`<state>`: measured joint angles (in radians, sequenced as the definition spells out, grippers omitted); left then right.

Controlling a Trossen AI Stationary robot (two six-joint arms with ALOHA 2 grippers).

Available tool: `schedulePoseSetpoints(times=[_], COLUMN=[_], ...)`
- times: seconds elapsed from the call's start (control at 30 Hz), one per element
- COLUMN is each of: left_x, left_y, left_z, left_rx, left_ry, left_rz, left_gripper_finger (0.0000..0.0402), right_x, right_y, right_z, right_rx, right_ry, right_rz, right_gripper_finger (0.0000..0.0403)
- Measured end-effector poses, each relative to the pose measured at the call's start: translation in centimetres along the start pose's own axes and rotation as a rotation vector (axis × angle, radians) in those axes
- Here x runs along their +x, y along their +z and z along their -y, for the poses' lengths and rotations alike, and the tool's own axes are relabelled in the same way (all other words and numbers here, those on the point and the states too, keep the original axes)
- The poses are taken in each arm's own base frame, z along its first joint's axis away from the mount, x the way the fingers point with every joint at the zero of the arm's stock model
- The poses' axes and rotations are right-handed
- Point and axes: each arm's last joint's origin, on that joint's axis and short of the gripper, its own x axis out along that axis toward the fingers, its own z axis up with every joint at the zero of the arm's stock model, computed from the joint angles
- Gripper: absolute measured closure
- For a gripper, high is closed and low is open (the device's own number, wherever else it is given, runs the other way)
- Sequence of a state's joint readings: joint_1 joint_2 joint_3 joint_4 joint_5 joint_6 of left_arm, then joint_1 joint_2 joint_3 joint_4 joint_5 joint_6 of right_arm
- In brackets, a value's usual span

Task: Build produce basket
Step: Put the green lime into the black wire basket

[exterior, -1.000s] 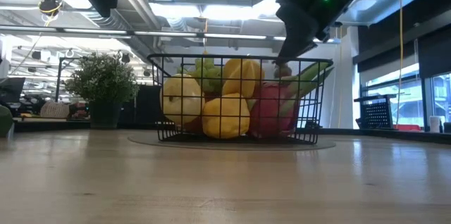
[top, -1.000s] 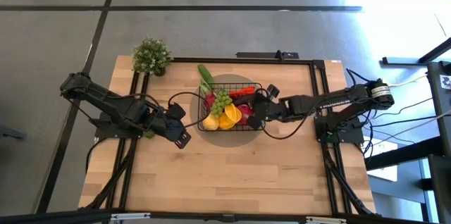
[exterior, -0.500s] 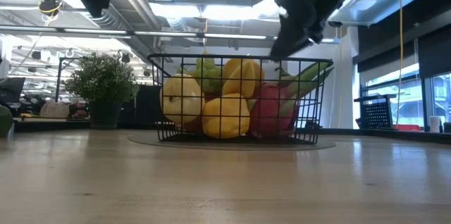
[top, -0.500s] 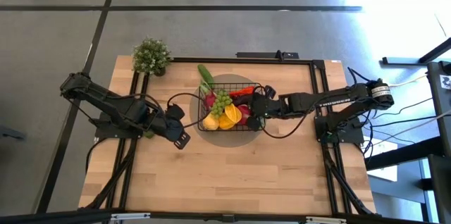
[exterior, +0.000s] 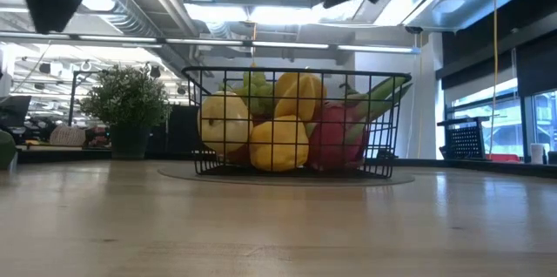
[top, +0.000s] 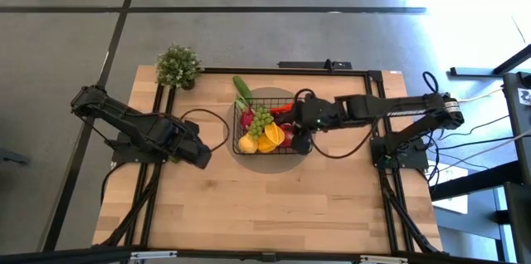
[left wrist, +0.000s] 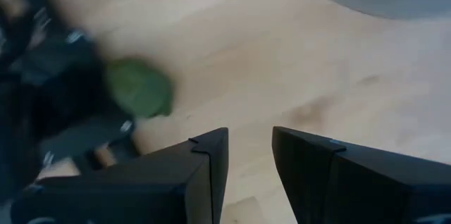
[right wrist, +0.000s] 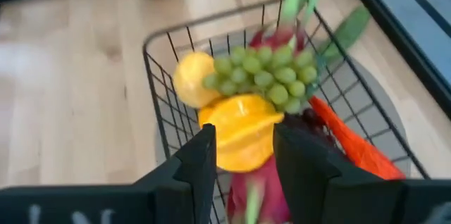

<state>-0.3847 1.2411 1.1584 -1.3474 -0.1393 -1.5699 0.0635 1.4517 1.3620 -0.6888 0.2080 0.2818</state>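
Bright, even overhead lighting; ceiling lamps glare in the low view. Both wrist views motion-blurred; table shadows faint and soft.

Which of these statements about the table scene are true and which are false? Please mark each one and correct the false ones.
1. The basket holds several pieces of produce. True.
2. The potted plant stands inside the basket. False: it stands outside, near a far corner of the table on the left arm's side.
3. The right hand is above the basket and holds nothing between its fingers. True.
4. The left hand is gripping a lemon. False: it is empty, over bare wood, apart from the basket.
5. Green grapes lie on top of the pile. True.
6. The basket lies tipped on its side. False: it sits upright.
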Motion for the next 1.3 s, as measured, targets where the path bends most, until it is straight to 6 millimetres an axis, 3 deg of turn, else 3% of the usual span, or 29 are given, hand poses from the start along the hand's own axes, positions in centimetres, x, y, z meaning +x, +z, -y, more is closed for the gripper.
schedulePoseSetpoints(times=[0.23, 0.63, 0.9, 1.3], left_x=[1.0, 3.4, 4.1, 4.2], left_y=[-0.5, -1.2, -1.3, -1.3], left_z=[-1.2, -2.3, -2.5, -2.5], left_rx=[-0.204, -0.341, -0.445, -0.44], left_ry=[0.134, 0.25, 0.27, 0.259], left_rz=[-0.093, -0.137, -0.135, -0.128], left_gripper_finger=[0.0302, 0.0302, 0.0302, 0.0302], right_x=[-0.7, -0.9, -0.9, -0.9], right_y=[0.9, 0.6, 0.6, 0.6], right_z=[-0.1, -0.9, -0.9, -0.9], right_rx=[-0.018, -0.333, -0.308, -0.308], right_ry=[0.02, 0.317, 0.317, 0.317], right_rz=[0.031, -0.005, -0.008, -0.007], right_gripper_finger=[0.0272, 0.0272, 0.0272, 0.0272])
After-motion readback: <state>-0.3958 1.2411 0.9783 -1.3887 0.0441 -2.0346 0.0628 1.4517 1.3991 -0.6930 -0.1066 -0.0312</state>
